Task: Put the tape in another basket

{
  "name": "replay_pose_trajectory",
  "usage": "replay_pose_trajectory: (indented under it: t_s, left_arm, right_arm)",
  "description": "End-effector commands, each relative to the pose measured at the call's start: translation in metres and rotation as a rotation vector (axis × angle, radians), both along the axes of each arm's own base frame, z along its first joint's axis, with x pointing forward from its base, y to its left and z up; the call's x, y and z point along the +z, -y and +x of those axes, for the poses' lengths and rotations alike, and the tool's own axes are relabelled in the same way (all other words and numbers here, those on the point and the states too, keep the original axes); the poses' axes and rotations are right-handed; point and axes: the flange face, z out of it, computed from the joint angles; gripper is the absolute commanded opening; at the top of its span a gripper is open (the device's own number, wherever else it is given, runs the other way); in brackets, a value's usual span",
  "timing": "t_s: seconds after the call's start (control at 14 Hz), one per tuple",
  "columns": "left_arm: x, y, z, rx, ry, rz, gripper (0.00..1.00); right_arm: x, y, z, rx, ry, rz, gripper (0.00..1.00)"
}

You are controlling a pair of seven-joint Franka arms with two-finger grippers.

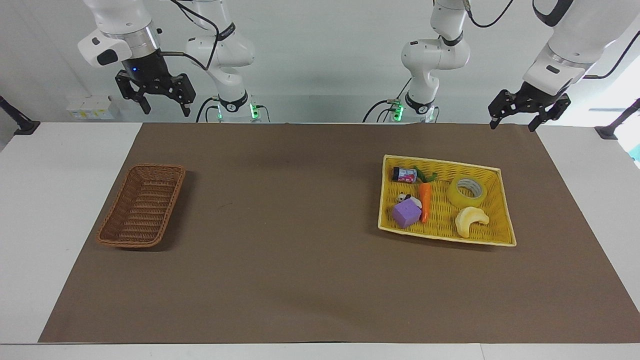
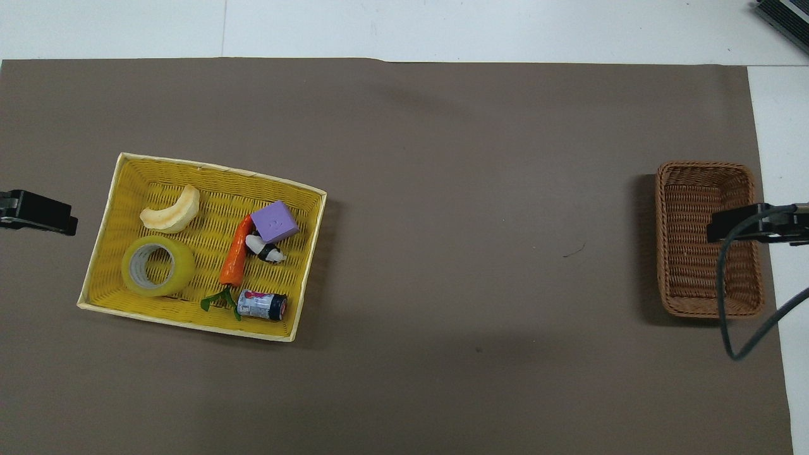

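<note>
Tape (image 1: 467,192) flat in yellow tray (image 1: 492,239), core up, at left arm's end; left gripper (image 1: 515,119) spread, empty; right gripper (image 1: 163,102) waits, spread.

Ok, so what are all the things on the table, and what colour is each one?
tape: one, yellow, in the yellow tray
banana toy: one, pale yellow, in the tray
carrot: one, orange, in the tray
block: one, purple, in the tray
small can: one, dark, in the tray
small figure: one, black and white, in the tray
basket: one, brown, right arm's end
left gripper: open, raised
right gripper: open, raised
</note>
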Motion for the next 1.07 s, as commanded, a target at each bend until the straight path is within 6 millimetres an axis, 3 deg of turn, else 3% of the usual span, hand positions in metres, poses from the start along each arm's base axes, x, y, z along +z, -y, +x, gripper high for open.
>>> replay_pose_trajectory:
  t_s: [0.0,1.0]
  left_arm:
    - [-0.0088,-0.0043,-0.0131,-0.02,0.022,-0.017,1.0]
    - [-0.0086,-0.0043,-0.0149,-0.035,0.016,-0.018,1.0]
  right_arm:
    - [-0.0015,0.0034,-0.0015,0.014,-0.003,0.01,1.0]
    - [-0.0028,0.0034,-0.0025,0.015,-0.006,0.01,1.0]
